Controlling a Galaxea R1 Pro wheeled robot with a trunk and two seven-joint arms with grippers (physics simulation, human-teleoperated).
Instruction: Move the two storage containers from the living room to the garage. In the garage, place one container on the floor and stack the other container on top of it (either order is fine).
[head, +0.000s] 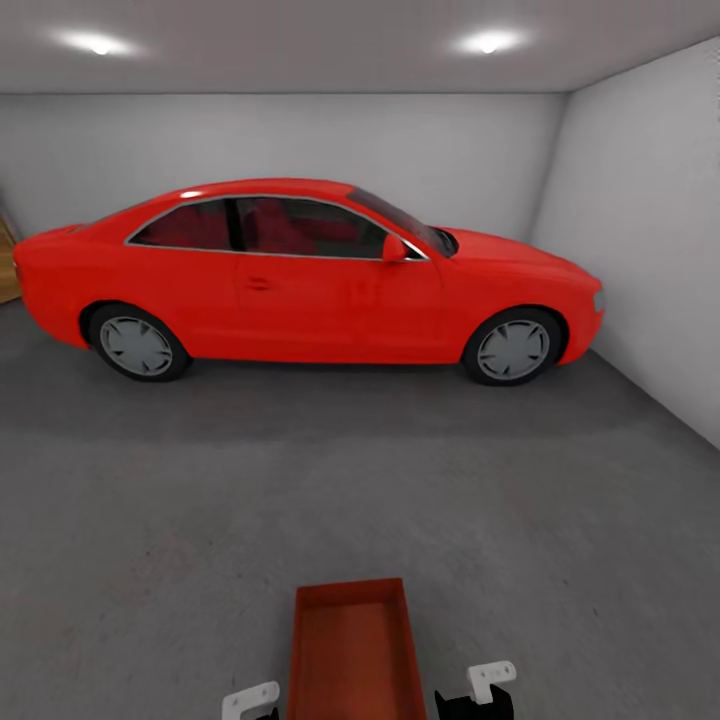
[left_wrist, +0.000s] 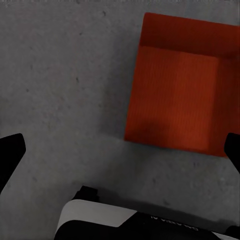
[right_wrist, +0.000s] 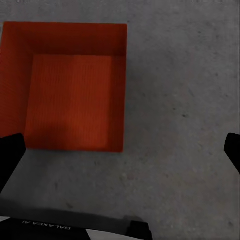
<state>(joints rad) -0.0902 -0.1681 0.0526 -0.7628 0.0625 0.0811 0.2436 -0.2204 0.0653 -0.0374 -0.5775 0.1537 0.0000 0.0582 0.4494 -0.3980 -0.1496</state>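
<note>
Container (head: 356, 650) sits on the garage floor (head: 150, 520) dead centre between both arms, long axis running away toward the car (head: 300, 275); left gripper (left_wrist: 120, 150) and right gripper (right_wrist: 120, 150) jaws wide, empty, equally near.

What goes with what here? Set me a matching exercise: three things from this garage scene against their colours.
Things:
1. storage container
2. floor
3. wall

Colours:
A. dark grey
B. white
C. orange-red

Pairs: 1-C, 2-A, 3-B
</note>
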